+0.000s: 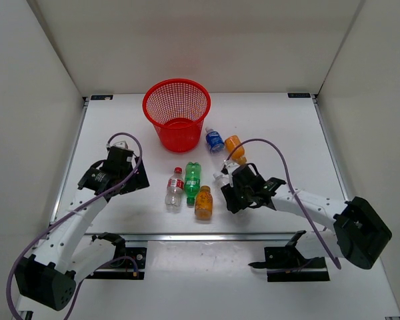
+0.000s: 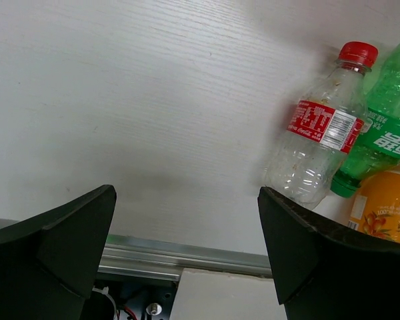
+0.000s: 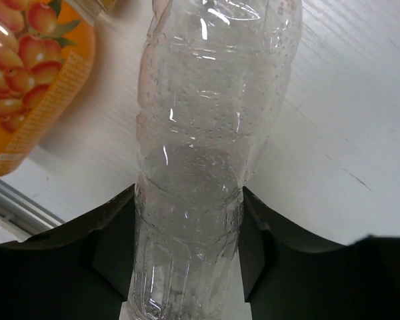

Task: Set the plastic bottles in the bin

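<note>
Closest to the right wrist lens, the plain clear bottle (image 3: 200, 133) is lying flat at table level while the right gripper (image 3: 188, 227) is clamping its body from both sides, low on the flanks, likely so it is not slipping when raised (a light, crushable thing, I judge). At middle left of the overhead frame, the left gripper (image 2: 187, 200) is hanging with jaws wide apart over the white table (image 1: 280, 127), gripping nothing. Red-labelled bottle (image 1: 175, 188), green bottle (image 1: 192, 180) and orange bottle (image 1: 204, 203) are lying clustered at centre. The red bin (image 1: 161, 130) is standing upright at upper centre, all six bottles lying outside it.
</note>
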Motion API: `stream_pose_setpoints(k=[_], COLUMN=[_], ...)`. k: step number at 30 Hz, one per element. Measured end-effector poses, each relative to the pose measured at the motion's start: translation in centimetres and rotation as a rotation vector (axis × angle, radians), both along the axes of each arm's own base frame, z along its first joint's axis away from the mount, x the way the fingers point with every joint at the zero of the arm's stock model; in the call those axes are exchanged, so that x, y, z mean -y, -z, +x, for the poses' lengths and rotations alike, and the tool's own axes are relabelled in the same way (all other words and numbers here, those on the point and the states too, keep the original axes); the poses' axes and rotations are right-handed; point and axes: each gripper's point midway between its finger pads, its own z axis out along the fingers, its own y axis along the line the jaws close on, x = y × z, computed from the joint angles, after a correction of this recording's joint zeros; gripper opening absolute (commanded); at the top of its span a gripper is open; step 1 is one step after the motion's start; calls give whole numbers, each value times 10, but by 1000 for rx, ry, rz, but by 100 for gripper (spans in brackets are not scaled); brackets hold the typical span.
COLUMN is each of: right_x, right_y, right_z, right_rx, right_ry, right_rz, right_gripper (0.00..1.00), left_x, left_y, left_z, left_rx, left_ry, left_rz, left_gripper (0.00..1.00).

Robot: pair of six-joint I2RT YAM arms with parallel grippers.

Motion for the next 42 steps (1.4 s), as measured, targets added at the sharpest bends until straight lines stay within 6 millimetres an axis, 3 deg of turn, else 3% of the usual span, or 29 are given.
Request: stream_pose_setpoints(k=[2,6,12,15,17,21,25,29,31,37,41,42], right_x=[4,13,-3,-20,-30,-57,-99,-133,-144,-171,-176,-177], right_y=[-6,-36,-142,-208,-249,-290,-290,-273,-264,-269,-270,-270], right_z=[1,5,35,65,96,161,217,252,264,293,299,299], right_rx=[9,38,214,339,430,534,577,599,610,695,711,714], right_ry=[16,45,19,-9,-15,-35,-84,-98,-81,-38,-34,-36], right_rz=[5,40,161,243,287,314,313,322,335,404,434,439], right_gripper=[28,26,20,17,16,19,20,24,25,28,49,51], left_x=[0,4,10,12,13,20,31,39,41,48,56,58], left_y=[0,0,-4,-5,-4,1,3,5,8,27,31,30], left_z=[1,5,12,14,15,14,16,18,17,17,18,19], left_rx=[5,18,45,53,57,35,27,19,6,-57,-68,-63], left_ry=[2,17,37,42,45,62,88,107,111,131,154,162], left_rz=[-2,-19,-41,-49,-55,-77,-106,-135,-138,-144,-170,-178], left_gripper=[99,99,98,98,99,99,99,98,98,99,99,99])
